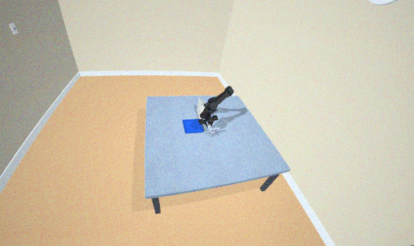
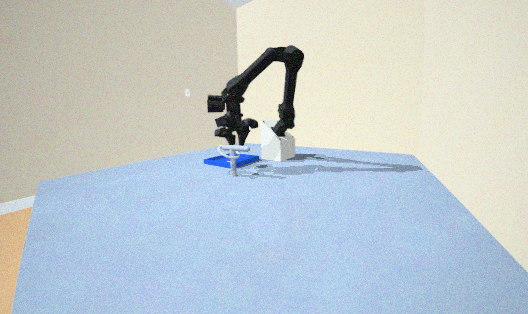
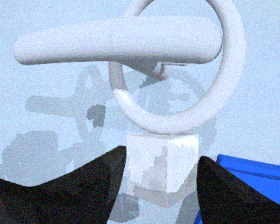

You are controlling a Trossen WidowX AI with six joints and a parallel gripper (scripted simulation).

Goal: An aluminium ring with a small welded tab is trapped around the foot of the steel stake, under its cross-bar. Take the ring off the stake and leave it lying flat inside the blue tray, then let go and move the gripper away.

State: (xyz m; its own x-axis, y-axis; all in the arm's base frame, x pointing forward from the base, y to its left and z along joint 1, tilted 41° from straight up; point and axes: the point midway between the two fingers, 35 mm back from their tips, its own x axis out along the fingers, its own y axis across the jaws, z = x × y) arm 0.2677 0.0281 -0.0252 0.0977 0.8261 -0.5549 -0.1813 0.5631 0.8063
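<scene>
Table (image 1: 192, 164) (image 2: 280, 240) is carrying the blue tray (image 1: 189, 130) (image 2: 220, 163) (image 3: 256, 175), with the arm bending down beside it. Gripper (image 2: 236, 142) (image 3: 163, 159) is standing partly open, clamping the ring's pale block-like tab (image 3: 163, 165). Ring (image 2: 220, 152) (image 3: 234, 60) is hanging tilted around the stake (image 2: 234, 169) up near its cross-bar (image 2: 237, 148) (image 3: 116, 40), outside the tray.

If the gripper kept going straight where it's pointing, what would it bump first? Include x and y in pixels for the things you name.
Probably the table top (image 1: 176, 157) (image 2: 265, 225) (image 3: 21, 15), beside the blue tray (image 1: 190, 126) (image 2: 216, 162) (image 3: 261, 182). The gripper (image 1: 208, 124) (image 2: 237, 144) (image 3: 163, 159) points down, but depth is unclear; its ring (image 2: 220, 152) (image 3: 236, 55) might bump the stake (image 2: 234, 168) (image 3: 116, 40).
</scene>
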